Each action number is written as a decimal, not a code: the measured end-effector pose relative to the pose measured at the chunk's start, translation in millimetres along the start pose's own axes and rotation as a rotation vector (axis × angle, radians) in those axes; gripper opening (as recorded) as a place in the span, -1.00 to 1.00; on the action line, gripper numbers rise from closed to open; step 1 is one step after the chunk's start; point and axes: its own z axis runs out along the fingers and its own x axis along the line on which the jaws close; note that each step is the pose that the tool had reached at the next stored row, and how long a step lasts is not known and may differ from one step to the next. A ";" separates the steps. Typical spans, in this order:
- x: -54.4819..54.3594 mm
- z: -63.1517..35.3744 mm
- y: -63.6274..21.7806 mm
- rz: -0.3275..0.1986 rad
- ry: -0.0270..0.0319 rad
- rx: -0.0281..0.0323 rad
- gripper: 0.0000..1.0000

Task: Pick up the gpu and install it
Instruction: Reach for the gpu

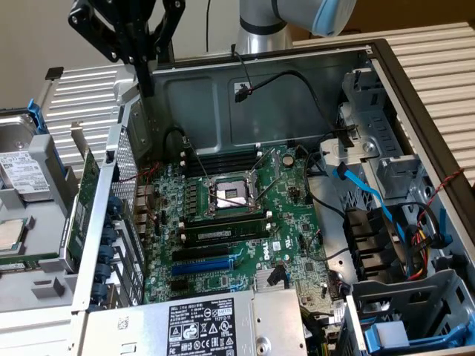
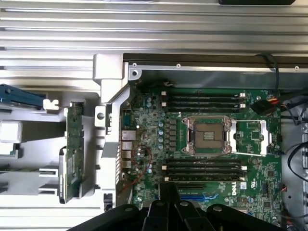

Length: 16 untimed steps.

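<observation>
gpu (image 1: 87,196): flat green circuit-board card, silver metal bracket; on edge, long axis along grey steel case (image 1: 215,111) wall
tool (image 1: 145,83): black, pressed together, empty

Case (image 1: 208,111) dull grey sheet metal, smooth; motherboard (image 1: 293,189) green board with slight gloss; gpu (image 2: 74,139) same green board, bright metal bracket; table (image 1: 438,67) pale ribbed metal, satin.

Lost the upper part of the gripper (image 1: 145,78) past the exterior view's top edge. Caught the gpu (image 1: 85,200) edge-on, partly behind the rear wall of the case (image 1: 260,96). Could not read the power supply (image 1: 200,326) label, cropped at the frame edge.
</observation>
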 end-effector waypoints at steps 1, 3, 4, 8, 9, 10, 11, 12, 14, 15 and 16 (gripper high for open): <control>2.0 -0.1 0.0 -0.002 -0.0007 -0.0001 -0.76; 6.1 -0.1 0.0 -0.007 -0.0011 0.0000 -0.76; 7.9 -0.2 0.0 -0.010 -0.0011 0.0002 -0.76; 15.6 -0.4 -0.1 -0.021 -0.0019 0.0001 -0.76; 17.8 -0.4 -0.1 -0.023 -0.0020 0.0000 -0.76; 20.2 -0.5 -0.1 -0.025 -0.0021 0.0000 -0.76; 23.3 -0.6 -0.1 -0.026 -0.0021 0.0000 -0.76; 27.2 -0.7 -0.1 -0.027 -0.0021 0.0000 -0.76; 35.8 -0.9 -0.1 -0.027 -0.0021 0.0000 -0.76; 40.2 -1.0 -0.2 -0.027 -0.0021 -0.0001 -0.76; 45.1 -1.2 -0.2 -0.028 -0.0020 0.0000 -0.76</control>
